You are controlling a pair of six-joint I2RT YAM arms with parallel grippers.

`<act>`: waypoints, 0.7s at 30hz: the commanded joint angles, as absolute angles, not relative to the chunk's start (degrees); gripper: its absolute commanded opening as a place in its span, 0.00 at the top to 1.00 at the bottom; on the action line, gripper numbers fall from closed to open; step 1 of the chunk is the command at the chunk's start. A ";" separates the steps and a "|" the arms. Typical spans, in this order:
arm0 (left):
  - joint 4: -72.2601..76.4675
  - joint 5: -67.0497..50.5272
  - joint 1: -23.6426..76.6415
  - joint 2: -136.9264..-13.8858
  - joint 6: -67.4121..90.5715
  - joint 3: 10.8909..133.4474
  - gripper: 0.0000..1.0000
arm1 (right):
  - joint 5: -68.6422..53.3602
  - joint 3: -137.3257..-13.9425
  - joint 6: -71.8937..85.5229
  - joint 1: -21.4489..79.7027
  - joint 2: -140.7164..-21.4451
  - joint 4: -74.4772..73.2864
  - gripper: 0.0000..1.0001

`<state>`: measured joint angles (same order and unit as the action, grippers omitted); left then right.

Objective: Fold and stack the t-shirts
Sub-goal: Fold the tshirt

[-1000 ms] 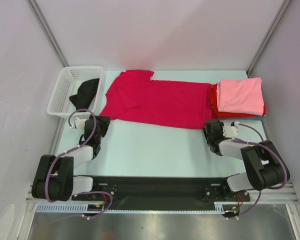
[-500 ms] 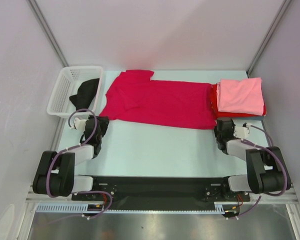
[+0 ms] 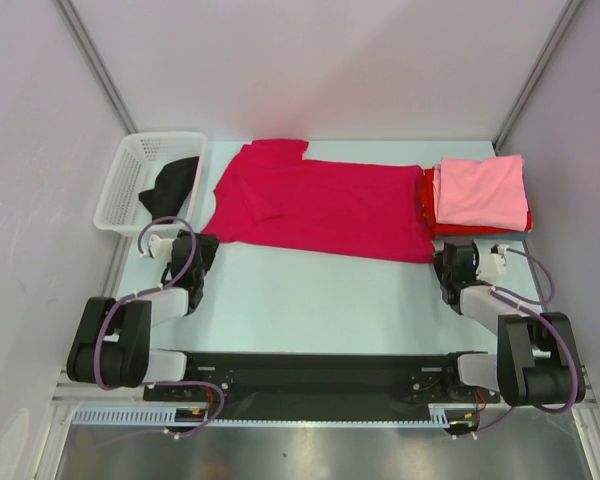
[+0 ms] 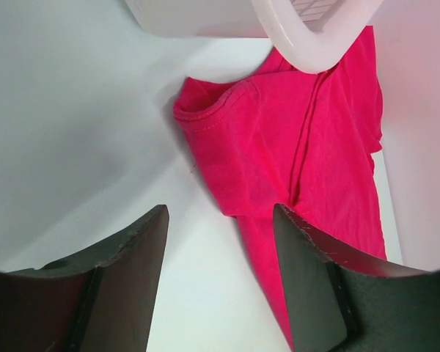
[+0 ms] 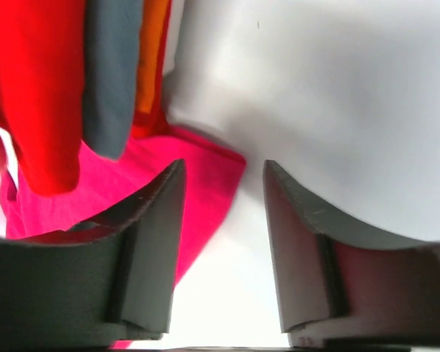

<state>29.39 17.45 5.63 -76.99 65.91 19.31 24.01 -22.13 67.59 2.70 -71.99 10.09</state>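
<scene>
The crimson t-shirt is lying flat across the far half of the counter, w/ one sleeve sticking toward the far edge. Its left end is reaching close to the white basket at the counter's left edge. Its right end is meeting the stack of folded shirts in the far-right corner, a pink shirt sitting on top of a red shirt. A black shirt is lying in the basket's right side. Btwn the crimson shirt's near edge and the arm bases, a broad band of counter is showing.

The left hand is sitting low just near of the shirt's near-left corner, not touching it. Its fingers are standing wide apart w/ nothing btwn them; in the wrist view the sleeve corner is lying ahead of the fingertips, basket rim beyond.

The right hand is sitting just near of the shirt's near-right corner, below the stack. Fingers are partly open, holding nothing; the hem corner is lying just ahead of them.
</scene>
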 commanded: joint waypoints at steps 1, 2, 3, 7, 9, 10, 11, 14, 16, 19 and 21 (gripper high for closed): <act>29.62 19.33 5.71 -75.85 64.42 21.09 0.36 | 20.84 -21.27 66.53 4.04 -70.75 11.42 0.53; 29.36 19.51 5.71 -75.68 64.42 21.18 0.36 | 20.92 -21.36 66.62 4.48 -70.93 11.43 0.55; 29.18 19.69 5.63 -75.33 64.25 21.18 0.36 | 21.27 -21.44 67.32 6.14 -71.19 10.64 0.58; 28.21 20.21 5.45 -74.45 64.25 21.01 0.35 | 21.88 -21.18 70.75 8.34 -72.68 10.19 0.61; 27.86 20.21 5.10 -74.18 64.07 20.92 0.36 | 22.23 -20.66 72.51 8.96 -73.65 11.24 0.61; 27.69 20.21 4.92 -73.92 64.07 20.83 0.36 | 22.24 -20.57 72.94 9.05 -74.96 11.60 0.61; 27.60 20.13 4.83 -73.74 64.07 20.83 0.36 | 22.24 -20.57 73.65 9.05 -75.58 11.69 0.61; 27.51 20.13 4.48 -73.39 63.81 20.66 0.36 | 21.97 -21.09 74.26 9.05 -78.30 12.92 0.61; 27.51 20.04 4.31 -73.21 63.81 20.57 0.36 | 21.80 -21.44 74.62 9.05 -80.41 14.24 0.61; 27.51 19.95 4.04 -73.13 63.63 20.65 0.36 | 22.23 -22.67 74.27 9.14 -82.52 14.86 0.61; 27.51 20.04 3.87 -73.04 63.55 20.65 0.36 | 22.59 -23.46 74.44 9.14 -83.05 14.15 0.62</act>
